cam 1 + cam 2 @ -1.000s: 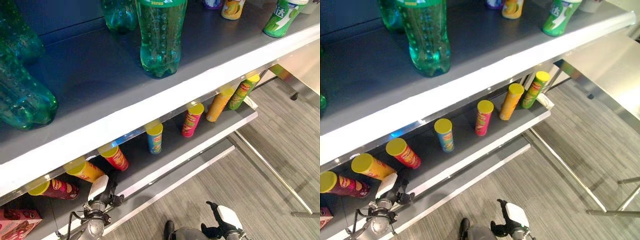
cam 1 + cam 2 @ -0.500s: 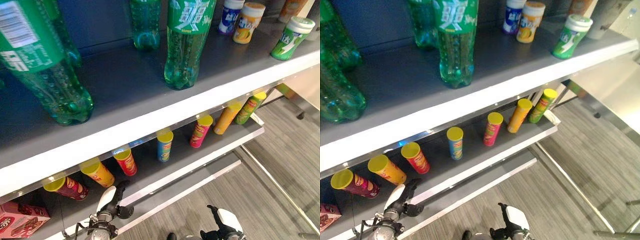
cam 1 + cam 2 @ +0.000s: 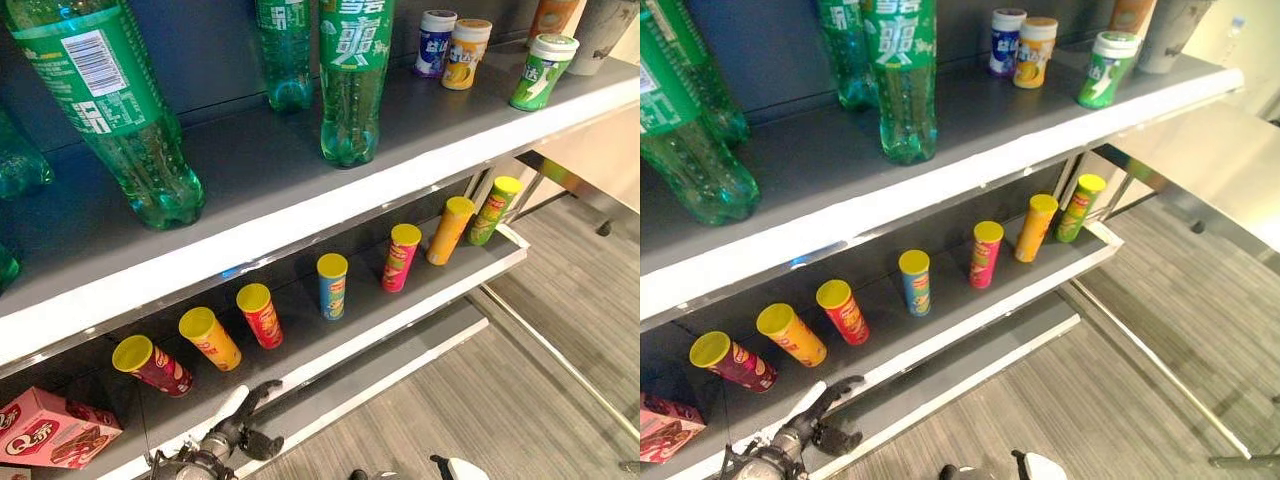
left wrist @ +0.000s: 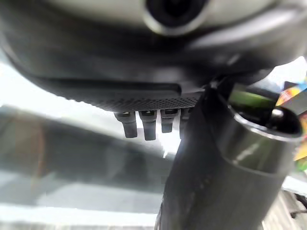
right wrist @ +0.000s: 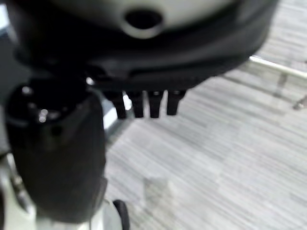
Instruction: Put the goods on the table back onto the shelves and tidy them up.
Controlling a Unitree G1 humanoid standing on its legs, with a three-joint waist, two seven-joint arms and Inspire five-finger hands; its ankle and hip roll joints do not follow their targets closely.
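Observation:
Several chip cans stand in a row on the lower shelf (image 3: 420, 318), from a maroon can (image 3: 150, 365) through a blue can (image 3: 331, 286) to a green can (image 3: 492, 211). Tall green bottles (image 3: 352, 80) and small jars (image 3: 540, 70) stand on the upper shelf (image 3: 300, 215). My left hand (image 3: 240, 432) hangs at the lower shelf's front edge, its fingers (image 4: 144, 125) relaxed and holding nothing. My right hand (image 3: 1040, 466) is low over the floor, its fingers (image 5: 144, 104) straight and empty.
A pink box (image 3: 55, 432) lies at the lower shelf's left end. A steel table (image 3: 1200, 170) stands to the right of the shelves, its legs reaching the grey striped floor (image 3: 520, 400). A further low shelf board (image 3: 400, 370) juts out underneath.
The camera has tilted up, bringing more of the upper shelf and bottles into view. Both hands sit lower against the lower shelf than before, the left one drawn back from the cans.

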